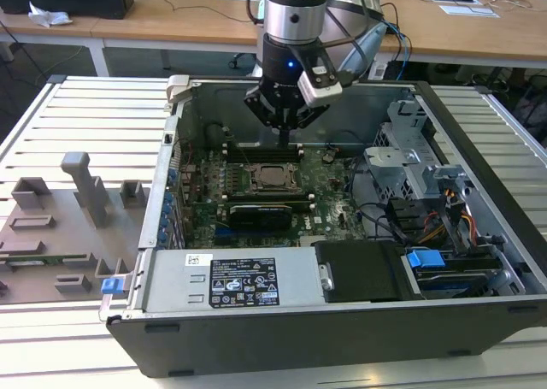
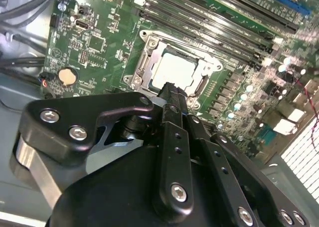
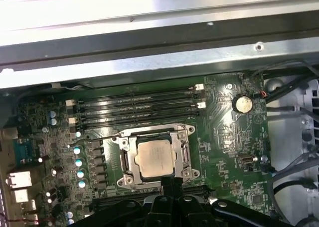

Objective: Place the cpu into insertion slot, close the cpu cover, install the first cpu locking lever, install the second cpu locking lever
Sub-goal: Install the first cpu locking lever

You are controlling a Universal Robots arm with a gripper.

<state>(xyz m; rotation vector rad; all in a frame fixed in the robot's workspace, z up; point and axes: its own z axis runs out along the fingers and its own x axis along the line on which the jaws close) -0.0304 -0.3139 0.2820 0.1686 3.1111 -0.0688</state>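
An open computer case (image 1: 299, 338) is seen on a slatted table (image 1: 85, 107) in the exterior view, with the motherboard (image 1: 333, 197) laid flat inside. The gripper (image 1: 285, 139) is held point-down over the board, its fingers (image 2: 172, 100) pressed together with nothing seen between them, the tip just beside the slot (image 3: 125, 178). The cover (image 3: 183, 154) is seen lying down over the slot. The cpu (image 3: 154, 158) is seated in the slot, framed by the cover's window.

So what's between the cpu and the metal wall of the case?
Long black memory slots lie side by side between the cpu and the metal case wall, in the first wrist view.
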